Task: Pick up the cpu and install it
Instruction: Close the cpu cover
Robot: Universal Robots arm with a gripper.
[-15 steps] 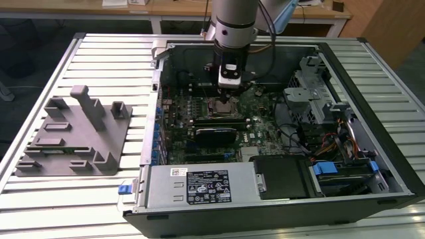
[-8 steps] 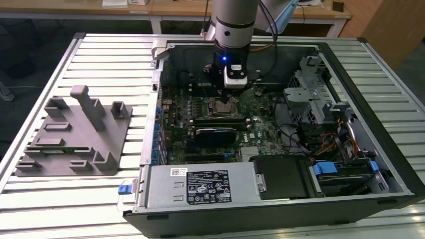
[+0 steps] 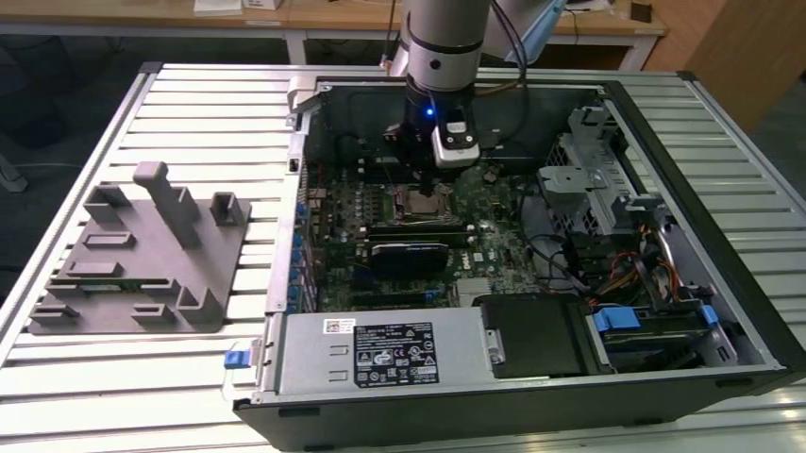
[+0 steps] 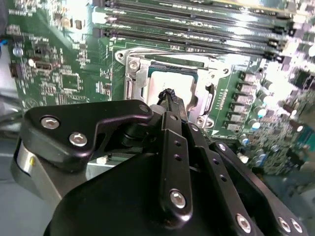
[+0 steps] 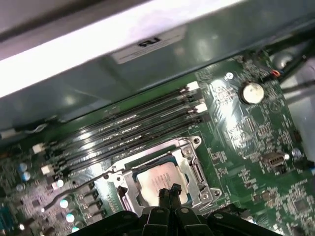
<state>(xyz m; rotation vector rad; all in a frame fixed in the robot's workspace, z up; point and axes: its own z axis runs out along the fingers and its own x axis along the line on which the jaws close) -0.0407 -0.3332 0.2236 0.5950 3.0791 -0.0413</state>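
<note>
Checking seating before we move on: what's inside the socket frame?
The cpu lies flat inside the socket frame, silvery plate up. In the first wrist view, the shut tool covers part of one edge, and the contacts underneath are hidden.

Room light: bright and even across the slatted table (image 3: 189, 104) in the exterior view.
Case interior: the computer case (image 3: 705, 189) walls shade the motherboard (image 3: 416, 217), which looks dim.
Glare: the memory slots (image 4: 197, 29) wash out white in the second wrist view; the case wall (image 5: 123, 29) is a blown-out band in the first wrist view.
Sheen: the cpu (image 5: 160, 179) reflects a pale glow.
Focus: the gripper (image 4: 170, 97), close to the lens, looks dark and soft.
</note>
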